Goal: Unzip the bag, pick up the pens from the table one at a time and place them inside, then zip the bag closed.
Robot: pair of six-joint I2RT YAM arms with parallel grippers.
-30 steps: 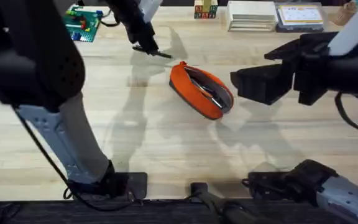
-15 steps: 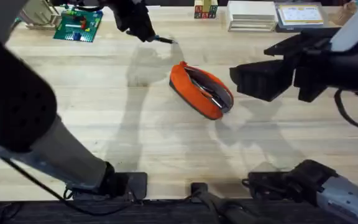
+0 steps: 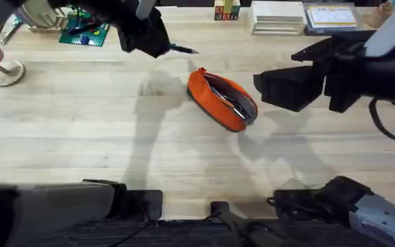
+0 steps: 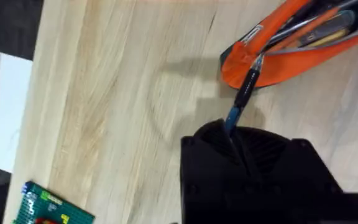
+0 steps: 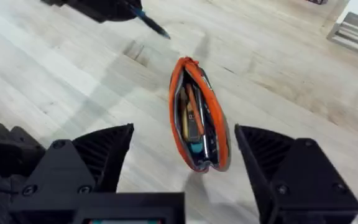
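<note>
The orange bag (image 3: 218, 103) lies unzipped mid-table, slanting, with several pens (image 5: 193, 118) showing inside against the lining. My left gripper (image 3: 158, 44) hovers behind and left of the bag, shut on one dark pen (image 3: 184, 49) whose tip pokes out toward the bag. In the left wrist view that pen (image 4: 241, 96) has a bluish end in the left gripper (image 4: 232, 134) and points at the bag's near end (image 4: 272, 59). My right gripper (image 3: 269, 89) hangs open just right of the bag; its fingers (image 5: 98, 155) stay high up beside the bag (image 5: 179, 93) without touching it.
A green brick board (image 3: 81, 27) and a small white stand (image 3: 5, 68) sit at the back left. Coloured blocks (image 3: 226, 10), a stack of white books (image 3: 276, 17) and a tray (image 3: 331, 17) line the back edge. The wooden table (image 3: 115, 137) is bare in front.
My left gripper has risen higher above the table with the pen and drifted slightly back; its arm swung up out of the left of the view. The right arm and bag stayed still.
</note>
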